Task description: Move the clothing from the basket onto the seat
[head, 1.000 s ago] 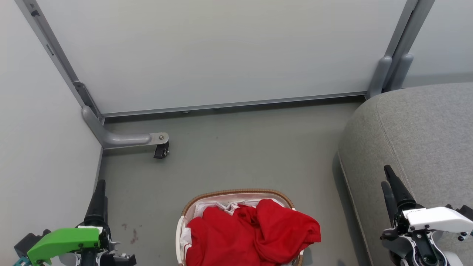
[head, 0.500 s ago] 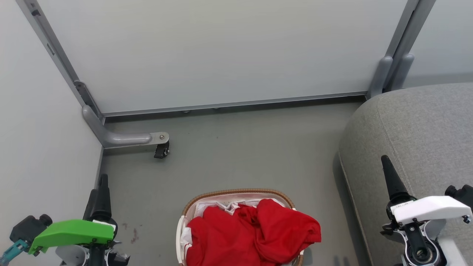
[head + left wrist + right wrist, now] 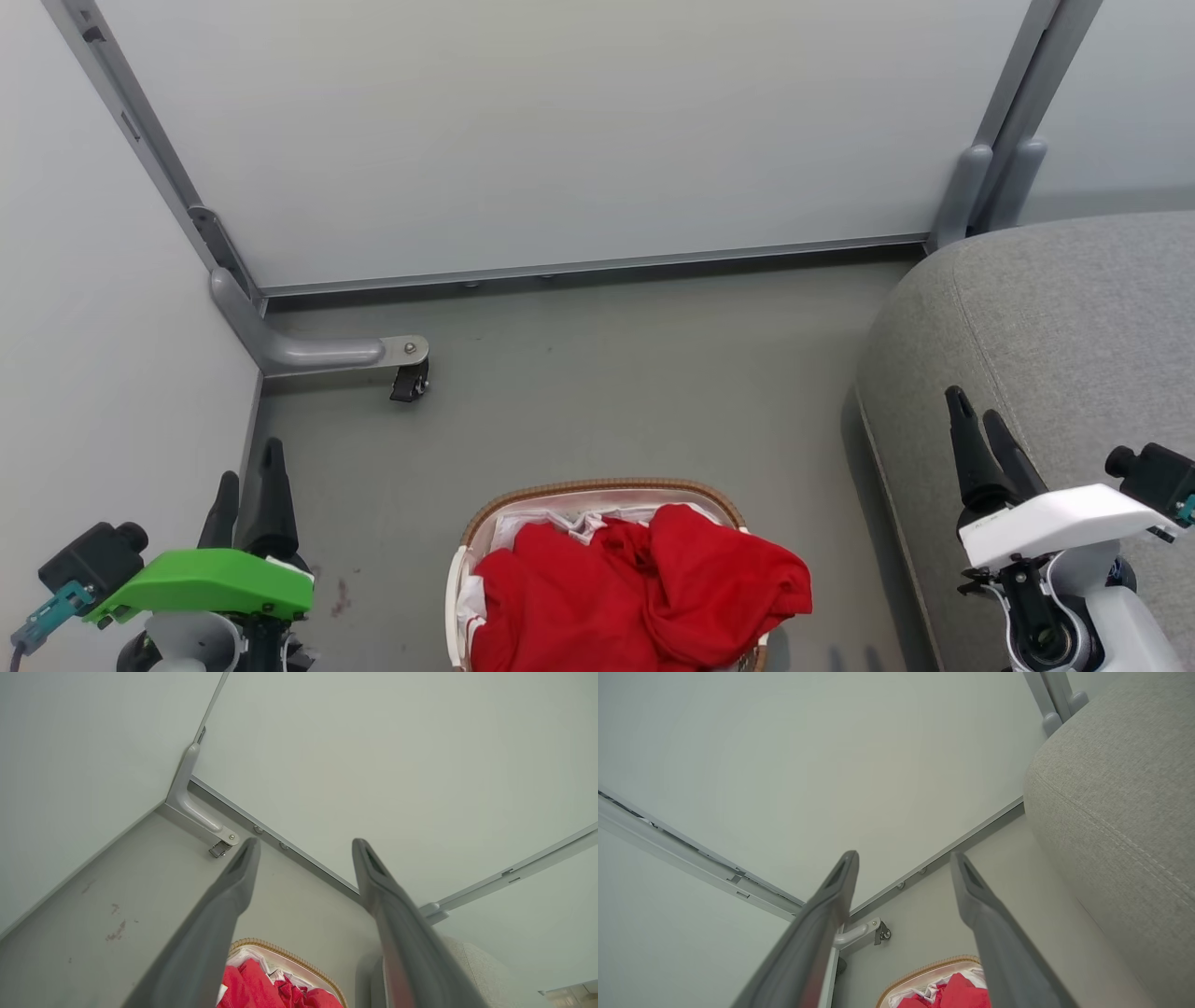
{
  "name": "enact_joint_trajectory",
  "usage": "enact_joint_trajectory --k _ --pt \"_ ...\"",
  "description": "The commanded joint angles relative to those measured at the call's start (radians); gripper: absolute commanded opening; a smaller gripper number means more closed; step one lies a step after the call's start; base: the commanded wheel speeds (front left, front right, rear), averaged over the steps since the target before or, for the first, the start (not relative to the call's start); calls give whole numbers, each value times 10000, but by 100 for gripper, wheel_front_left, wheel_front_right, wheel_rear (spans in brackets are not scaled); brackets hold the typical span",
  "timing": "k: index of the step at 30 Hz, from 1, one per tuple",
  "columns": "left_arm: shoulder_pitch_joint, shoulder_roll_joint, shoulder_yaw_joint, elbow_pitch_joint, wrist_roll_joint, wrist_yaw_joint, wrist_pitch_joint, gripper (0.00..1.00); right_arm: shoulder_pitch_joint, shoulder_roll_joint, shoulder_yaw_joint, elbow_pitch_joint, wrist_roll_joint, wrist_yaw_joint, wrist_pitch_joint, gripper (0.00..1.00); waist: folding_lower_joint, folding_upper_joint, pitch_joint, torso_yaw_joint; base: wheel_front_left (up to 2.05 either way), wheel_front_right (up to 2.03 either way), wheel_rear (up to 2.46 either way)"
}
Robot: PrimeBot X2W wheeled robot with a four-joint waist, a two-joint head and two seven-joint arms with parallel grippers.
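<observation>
Item, nearest the robot: left end effector, green-housed, at the lower left of the head view. Its two dark fingers point up the view and stand wide apart, holding nothing. Item: right end effector, white-housed, at the lower right, fingers likewise spread wide and empty, raised in front of the near flank of the seat. Item, between the two and low in the head view: basket, oval, white-slatted with a brown woven rim, standing on the floor. Its near end is cut off by the view's bottom edge, so its long axis cannot be told. Contents: clothing, bright red, heaped in the basket over a white liner. The heap's long axis runs left to right across the basket, and one rounded fold hangs out over the right-hand rim, pointing toward the seat. The clothing lies well apart from both end effectors. Item, right of the basket and just apart from it: seat, grey woven upholstery with a rounded corner, its stitched seam running from near to far. Item, floor left of the basket: small reddish stains. Item, farther left: grey metal bracket with a black caster, at the foot of the side wall. Item, farthest: pale wall panel, with two grey posts at its right end.
</observation>
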Motion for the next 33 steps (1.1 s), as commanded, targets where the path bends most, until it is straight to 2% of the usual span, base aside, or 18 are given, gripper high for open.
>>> enact_joint_trajectory --k 1,33 --pt "-322 169 -47 -70 388 43 -104 100 -290 -122 54 -73 -406 1 -117 100 0 0 -8 2 0 0 0" --pt "-434 417 -571 380 4146 263 -1031 100 -407 -129 152 227 -4574 2 -1047 100 0 0 -69 73 0 0 0"
